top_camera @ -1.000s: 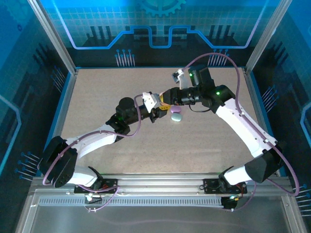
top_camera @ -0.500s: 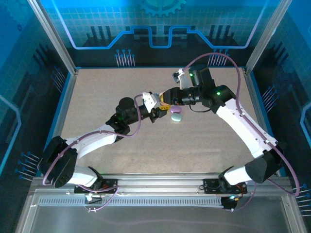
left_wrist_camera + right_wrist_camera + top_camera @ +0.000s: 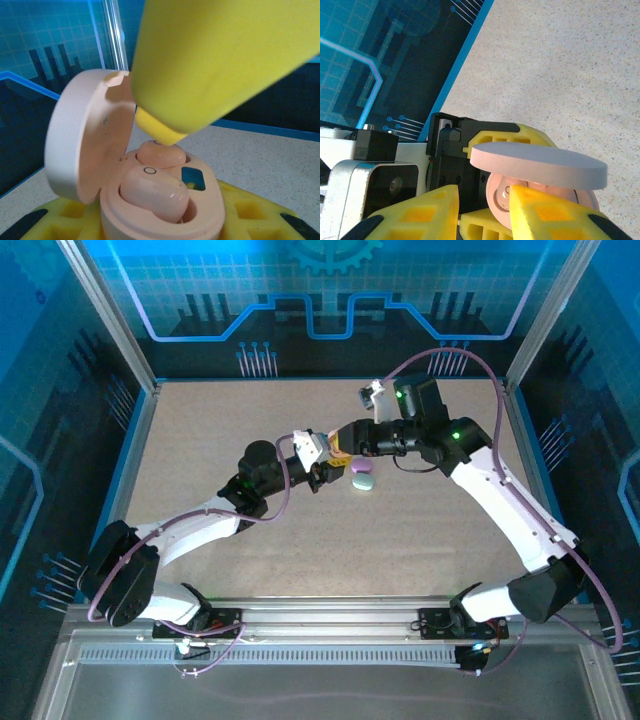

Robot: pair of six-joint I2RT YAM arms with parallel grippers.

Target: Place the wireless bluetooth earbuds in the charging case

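Pink charging case [image 3: 125,220], lid [image 3: 85,140] open, sits clamped in the left fingers [image 3: 245,215] with both earbuds [image 3: 152,192] in its wells, while the right fingers [image 3: 545,215], narrowly parted and empty, touch the far earbud [image 3: 161,152] at a slant from above.

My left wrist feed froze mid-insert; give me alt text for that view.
An open pink charging case, lid up at left, holds two pink earbuds; the left fingers grip it from below. A yellow right finger is at the rear earbud.

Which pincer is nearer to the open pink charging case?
Left. The left pincer grips the case by its base; the right pincer is above it, one fingertip at the rear earbud seated inside.
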